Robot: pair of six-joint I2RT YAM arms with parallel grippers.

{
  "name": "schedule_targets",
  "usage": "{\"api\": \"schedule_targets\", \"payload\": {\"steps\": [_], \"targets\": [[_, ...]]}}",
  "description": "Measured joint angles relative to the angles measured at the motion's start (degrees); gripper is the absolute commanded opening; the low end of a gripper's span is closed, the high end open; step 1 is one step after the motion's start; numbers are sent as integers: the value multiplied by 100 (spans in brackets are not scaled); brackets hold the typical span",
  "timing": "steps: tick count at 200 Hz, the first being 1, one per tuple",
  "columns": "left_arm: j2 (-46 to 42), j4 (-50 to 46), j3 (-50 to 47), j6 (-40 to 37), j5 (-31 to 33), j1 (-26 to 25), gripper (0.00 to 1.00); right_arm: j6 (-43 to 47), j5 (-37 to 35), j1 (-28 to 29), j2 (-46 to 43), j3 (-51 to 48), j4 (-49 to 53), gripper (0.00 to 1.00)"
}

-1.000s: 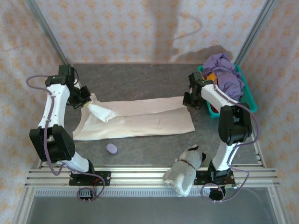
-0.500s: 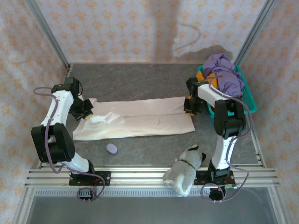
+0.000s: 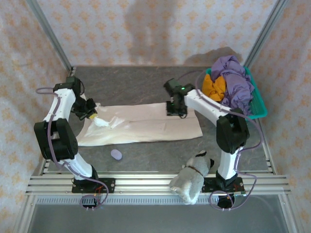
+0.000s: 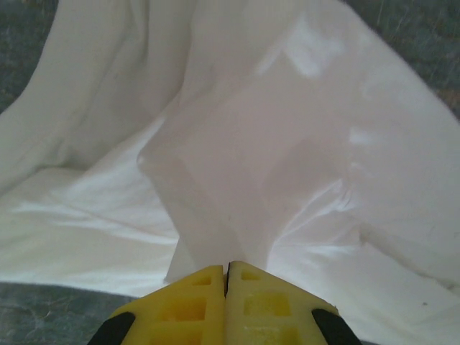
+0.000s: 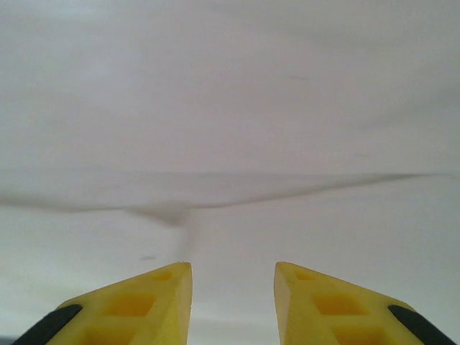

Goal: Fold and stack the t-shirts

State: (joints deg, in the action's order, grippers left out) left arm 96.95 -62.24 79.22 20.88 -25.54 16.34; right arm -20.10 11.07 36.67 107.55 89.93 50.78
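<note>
Top: cream shirt (image 3: 141, 124) spread on bench (image 3: 146, 82), left end effector (image 3: 95, 115) at its left end, right end effector (image 3: 176, 109) over its far right edge. Purple shirt (image 3: 235, 77), orange shirt (image 3: 214, 86) in basket (image 3: 260, 109) far right; toy (image 3: 194, 177) near right.
Left wrist: clamped tight on a cream fold.
Right wrist: narrowly parted over cloth, gripping nothing.

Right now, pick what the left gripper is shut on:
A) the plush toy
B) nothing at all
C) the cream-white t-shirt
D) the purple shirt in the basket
C: in the left wrist view, the left gripper has its jaws pressed together, with a raised fold of the cream-white t-shirt pinched between them.
</note>
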Motion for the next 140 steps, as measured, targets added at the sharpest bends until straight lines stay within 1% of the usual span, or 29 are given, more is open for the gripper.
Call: {"api": "schedule_targets", "payload": {"steps": [14, 30, 58, 94, 112, 140], "targets": [[332, 72, 170, -2, -188, 173, 0, -177, 26, 533, 310, 455, -175, 36], [662, 190, 251, -33, -402, 323, 0, -323, 116, 1051, 922, 1152, -413, 36], [881, 308, 164, -96, -627, 452, 0, -498, 229, 1611, 2037, 2299, -697, 36], [881, 361, 118, -155, -881, 531, 0, -673, 437, 1961, 3053, 3480, -754, 38], [881, 385, 118, -179, -962, 560, 0, -743, 544, 2050, 3311, 3836, -817, 40], [881, 420, 118, -236, -1043, 595, 0, -968, 809, 2105, 3578, 4212, -999, 40]]}}
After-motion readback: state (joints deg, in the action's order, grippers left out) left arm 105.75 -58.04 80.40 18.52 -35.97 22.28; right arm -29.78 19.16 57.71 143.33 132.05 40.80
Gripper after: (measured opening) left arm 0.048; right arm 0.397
